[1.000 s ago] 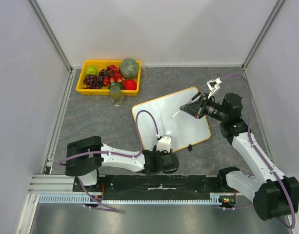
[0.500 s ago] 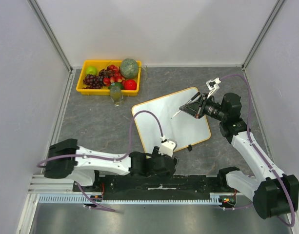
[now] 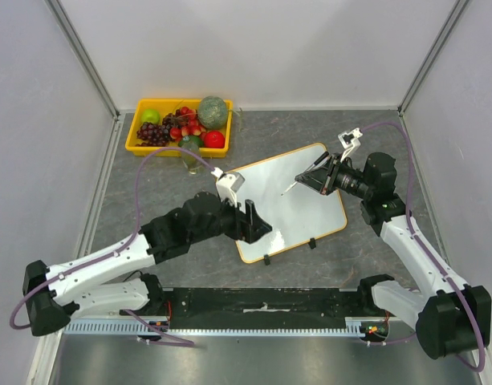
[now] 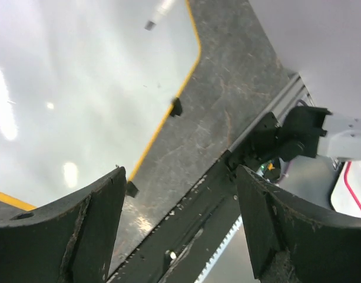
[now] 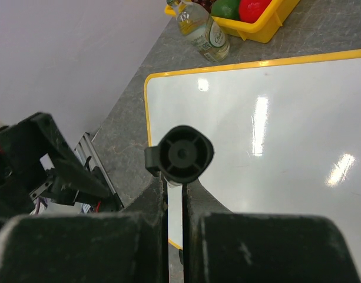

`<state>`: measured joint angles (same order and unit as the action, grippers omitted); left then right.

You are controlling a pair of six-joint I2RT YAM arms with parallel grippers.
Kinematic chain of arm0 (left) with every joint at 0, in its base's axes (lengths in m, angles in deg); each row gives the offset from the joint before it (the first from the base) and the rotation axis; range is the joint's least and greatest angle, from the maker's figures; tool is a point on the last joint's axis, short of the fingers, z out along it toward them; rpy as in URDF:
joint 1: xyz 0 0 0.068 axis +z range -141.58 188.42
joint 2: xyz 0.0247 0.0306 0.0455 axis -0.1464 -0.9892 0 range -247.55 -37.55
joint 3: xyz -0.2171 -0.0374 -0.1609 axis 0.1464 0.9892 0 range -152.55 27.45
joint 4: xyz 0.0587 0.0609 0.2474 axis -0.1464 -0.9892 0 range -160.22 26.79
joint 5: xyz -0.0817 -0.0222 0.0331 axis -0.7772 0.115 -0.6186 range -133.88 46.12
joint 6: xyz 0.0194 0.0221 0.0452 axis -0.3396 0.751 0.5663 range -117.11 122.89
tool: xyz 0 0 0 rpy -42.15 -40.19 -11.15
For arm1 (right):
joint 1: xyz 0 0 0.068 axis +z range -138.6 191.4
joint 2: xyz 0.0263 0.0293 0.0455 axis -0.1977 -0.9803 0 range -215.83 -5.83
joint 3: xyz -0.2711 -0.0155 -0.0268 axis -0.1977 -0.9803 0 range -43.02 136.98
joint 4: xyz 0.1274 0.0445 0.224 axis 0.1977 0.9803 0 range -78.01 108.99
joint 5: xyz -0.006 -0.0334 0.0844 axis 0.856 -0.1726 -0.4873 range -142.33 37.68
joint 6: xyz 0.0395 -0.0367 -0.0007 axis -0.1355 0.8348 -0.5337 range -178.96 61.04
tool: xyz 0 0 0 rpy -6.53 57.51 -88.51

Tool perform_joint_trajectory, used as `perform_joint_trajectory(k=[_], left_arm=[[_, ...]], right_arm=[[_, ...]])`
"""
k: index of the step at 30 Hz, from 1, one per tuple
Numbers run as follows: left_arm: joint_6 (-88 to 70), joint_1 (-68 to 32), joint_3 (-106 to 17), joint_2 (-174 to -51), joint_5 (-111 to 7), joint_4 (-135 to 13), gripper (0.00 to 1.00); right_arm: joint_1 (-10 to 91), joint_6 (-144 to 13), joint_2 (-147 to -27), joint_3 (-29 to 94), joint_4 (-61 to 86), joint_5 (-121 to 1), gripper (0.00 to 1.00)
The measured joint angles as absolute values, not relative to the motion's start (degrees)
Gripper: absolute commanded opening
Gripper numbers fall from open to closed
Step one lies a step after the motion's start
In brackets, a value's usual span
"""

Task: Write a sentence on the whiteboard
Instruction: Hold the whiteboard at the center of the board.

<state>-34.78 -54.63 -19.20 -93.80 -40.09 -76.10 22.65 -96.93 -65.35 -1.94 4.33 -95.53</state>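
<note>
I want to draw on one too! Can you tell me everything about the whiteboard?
The whiteboard is a flat white rectangle with a thin orange-yellow frame and rounded corners. Two small black clips sit on its near edge. It looks glossy, with lights reflecting, and no writing shows. It lies askew on the grey table. The open left gripper hangs over its near left corner. The right gripper holds a marker over its far side; I cannot tell if the tip touches.

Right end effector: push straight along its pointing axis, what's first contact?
Likely the left gripper or its wrist camera: the right end effector points almost level towards the left arm, marker tip over the middle of the whiteboard. Tip height above the surface is unclear.
</note>
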Motion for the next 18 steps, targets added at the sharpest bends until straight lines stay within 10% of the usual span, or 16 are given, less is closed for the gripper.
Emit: perform_joint_trajectory(k=[18], left_arm=[[-31.04, -9.19, -13.41, -91.33, -69.38, -76.52, 0.81]], right_arm=[[22.65, -96.65, -67.58, -2.40, 3.80, -95.48, 0.00]])
